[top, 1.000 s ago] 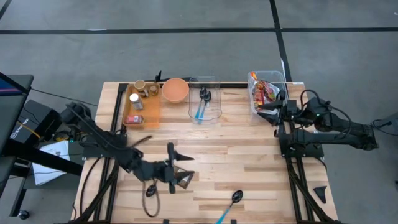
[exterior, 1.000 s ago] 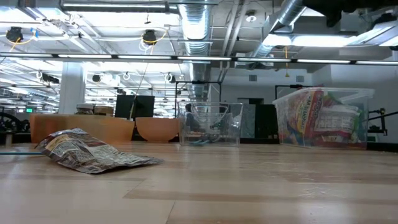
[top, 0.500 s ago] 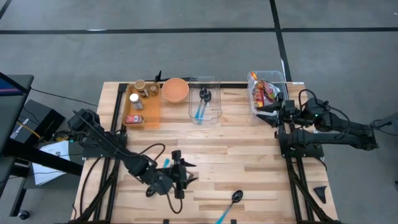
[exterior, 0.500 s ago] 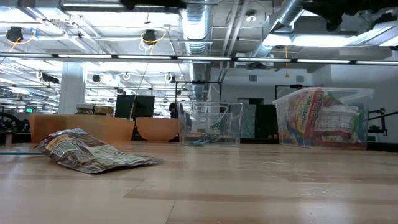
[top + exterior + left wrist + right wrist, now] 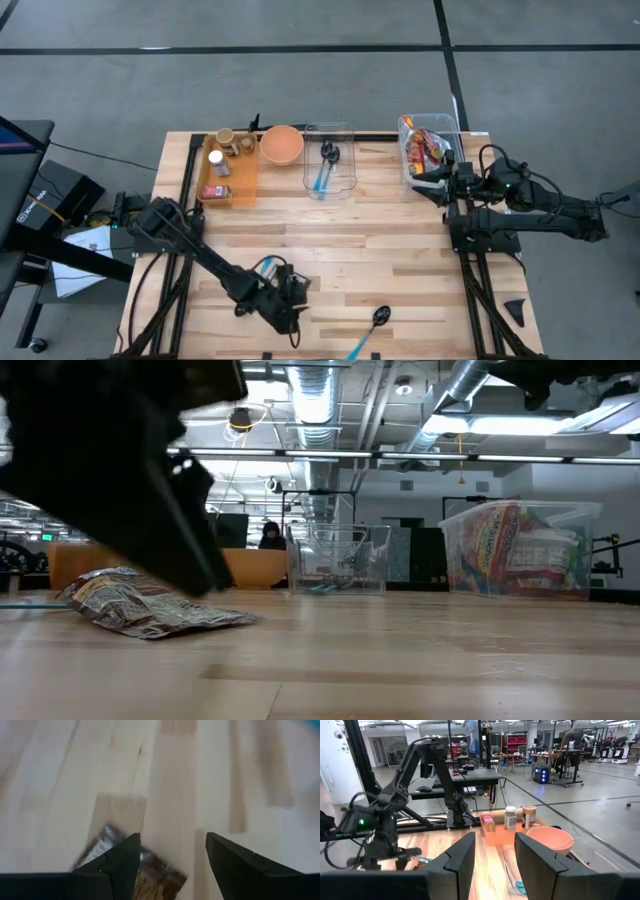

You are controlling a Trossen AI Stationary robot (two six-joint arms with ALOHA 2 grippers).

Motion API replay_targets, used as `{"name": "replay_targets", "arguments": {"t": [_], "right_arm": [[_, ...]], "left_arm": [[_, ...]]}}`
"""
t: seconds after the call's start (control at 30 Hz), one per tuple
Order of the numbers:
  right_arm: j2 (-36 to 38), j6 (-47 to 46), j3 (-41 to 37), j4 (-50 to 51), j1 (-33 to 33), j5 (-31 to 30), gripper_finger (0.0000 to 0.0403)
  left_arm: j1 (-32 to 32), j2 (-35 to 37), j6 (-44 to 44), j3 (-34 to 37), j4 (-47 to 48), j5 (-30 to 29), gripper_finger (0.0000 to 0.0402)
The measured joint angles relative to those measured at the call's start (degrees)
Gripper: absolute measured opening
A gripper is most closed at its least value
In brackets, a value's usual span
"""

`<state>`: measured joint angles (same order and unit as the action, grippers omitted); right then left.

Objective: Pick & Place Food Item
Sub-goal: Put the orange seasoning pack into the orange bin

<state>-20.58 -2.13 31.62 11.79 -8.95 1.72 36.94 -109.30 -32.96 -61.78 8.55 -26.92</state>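
Left gripper (image 5: 288, 300): low over the tabletop (image 5: 400, 240) at about 7 o'clock of its centre, near the front edge; jaws parted and grasping nothing, seen in the left wrist view with wood and part of the food packet showing below between the two fingers (image 5: 120, 862); the arm fills the left of the low view as a dark shape
Food packet (image 5: 150, 605): a crinkled foil snack bag lying flat on the wood; in the left wrist view it (image 5: 135, 870) sits just under and beside one finger, not held in the jaws; from above it is mostly hidden under the gripper
Right gripper (image 5: 440, 180): waits at 2 o'clock, just beside the snack bin; jaws partly apart, nothing between them in the right wrist view
Snack bin (image 5: 428, 145): clear tub at 1 o'clock, packed with bright wrappers; it (image 5: 520, 550) stands at the right in the low view
Spoon bin (image 5: 328, 160): clear tub at 12 o'clock holding dark spoons with blue handles
Bowl (image 5: 282, 145): orange, at 11 o'clock, between tray and spoon bin
Tray (image 5: 242, 180): orange, at 10 o'clock, carrying small jars and a box
Loose spoon (image 5: 378, 318): dark bowl, blue handle, at 5 o'clock by the front edge, near the left gripper but apart from it
Person (image 5: 270, 535): a dark figure far back in the room, behind the bowl
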Motion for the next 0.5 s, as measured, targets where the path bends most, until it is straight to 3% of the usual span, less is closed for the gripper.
{"name": "replay_targets", "arguments": {"t": [0.5], "right_arm": [[0.0, -0.5, 0.0, 1.9, 0.0, 0.0, 0.0134]], "left_arm": [[0.0, -1.9, -8.8, 1.8, 4.7, -0.5, 0.0215]]}}
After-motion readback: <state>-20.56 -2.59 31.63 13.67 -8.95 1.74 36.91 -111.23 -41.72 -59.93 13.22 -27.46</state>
